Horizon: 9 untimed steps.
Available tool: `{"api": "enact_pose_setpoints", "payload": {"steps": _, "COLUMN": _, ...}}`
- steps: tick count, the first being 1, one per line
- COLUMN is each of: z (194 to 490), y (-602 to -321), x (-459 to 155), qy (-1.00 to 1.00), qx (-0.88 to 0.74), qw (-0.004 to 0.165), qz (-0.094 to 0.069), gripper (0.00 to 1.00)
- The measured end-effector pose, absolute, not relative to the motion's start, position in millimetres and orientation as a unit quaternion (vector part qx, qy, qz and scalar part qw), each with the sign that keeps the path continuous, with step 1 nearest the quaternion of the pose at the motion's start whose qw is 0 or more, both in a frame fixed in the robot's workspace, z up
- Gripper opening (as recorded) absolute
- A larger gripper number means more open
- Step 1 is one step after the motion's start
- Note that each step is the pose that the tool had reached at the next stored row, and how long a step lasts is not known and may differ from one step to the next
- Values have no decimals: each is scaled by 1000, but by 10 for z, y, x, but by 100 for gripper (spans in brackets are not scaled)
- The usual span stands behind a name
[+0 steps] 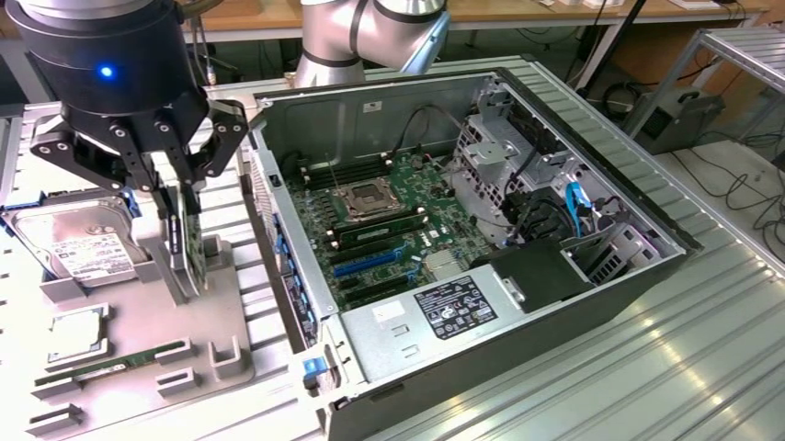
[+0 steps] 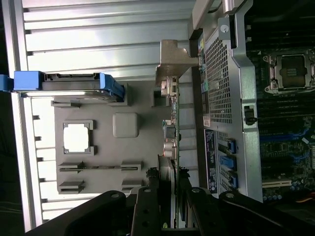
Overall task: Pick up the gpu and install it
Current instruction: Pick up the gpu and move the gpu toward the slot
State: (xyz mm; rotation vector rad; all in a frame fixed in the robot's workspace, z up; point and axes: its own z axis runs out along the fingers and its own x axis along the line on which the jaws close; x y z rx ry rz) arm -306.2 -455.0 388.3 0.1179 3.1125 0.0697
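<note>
The pick-up step was in hand: the jaws pinched the graphics card [image 1: 182,241], which stood on edge between them in its grey tray [image 1: 135,312]. Freeing it probably called for a straight upward pull.

- Bright, even light from overhead fills the exterior view, and the ribbed tabletop [image 1: 638,367] carries a soft sheen toward its near corner
- The gripper [image 1: 182,204] body reads as a dark mass, with one small blue lamp [image 1: 106,71] glowing on it
- Inside the computer case [image 1: 368,101] the walls shade the board's edges
- In the wrist view the tabletop glares in near-white bands, the chip [image 2: 76,137] on the tray [image 2: 142,147] washes out to white, and the case interior sits dim
</note>
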Motion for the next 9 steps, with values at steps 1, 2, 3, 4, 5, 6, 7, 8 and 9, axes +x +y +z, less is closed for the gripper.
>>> {"api": "enact_pose_setpoints", "payload": {"steps": 1, "z": 3885, "y": -4550, "x": -3062, "qy": 999, "qx": 38, "qw": 13, "qz": 22, "gripper": 26}}
{"api": "enact_pose_setpoints", "payload": {"steps": 2, "z": 3888, "y": -4550, "x": -3062, "qy": 999, "qx": 38, "qw": 13, "qz": 22, "gripper": 26}}
{"api": "enact_pose_setpoints", "payload": {"steps": 3, "z": 3891, "y": -4550, "x": -3062, "qy": 999, "qx": 38, "qw": 13, "qz": 22, "gripper": 26}}
{"api": "enact_pose_setpoints", "payload": {"steps": 4, "z": 3894, "y": -4550, "x": -3062, "qy": 999, "qx": 38, "qw": 13, "qz": 22, "gripper": 26}}
{"api": "enact_pose_setpoints", "payload": {"steps": 5, "z": 3897, "y": -4550, "x": -3062, "qy": 999, "qx": 38, "qw": 13, "qz": 22, "gripper": 26}}
{"api": "enact_pose_setpoints", "payload": {"steps": 6, "z": 3903, "y": -4550, "x": -3062, "qy": 999, "qx": 38, "qw": 13, "qz": 22, "gripper": 26}}
{"api": "enact_pose_setpoints", "payload": {"steps": 7, "z": 3907, "y": -4550, "x": -3062, "qy": 999, "qx": 38, "qw": 13, "qz": 22, "gripper": 26}}
{"api": "enact_pose_setpoints", "payload": {"steps": 8, "z": 3910, "y": -4550, "x": -3062, "qy": 999, "qx": 38, "qw": 13, "qz": 22, "gripper": 26}}
{"api": "enact_pose_setpoints", "payload": {"steps": 9, "z": 3912, "y": -4550, "x": -3062, "qy": 999, "qx": 38, "qw": 13, "qz": 22, "gripper": 26}}
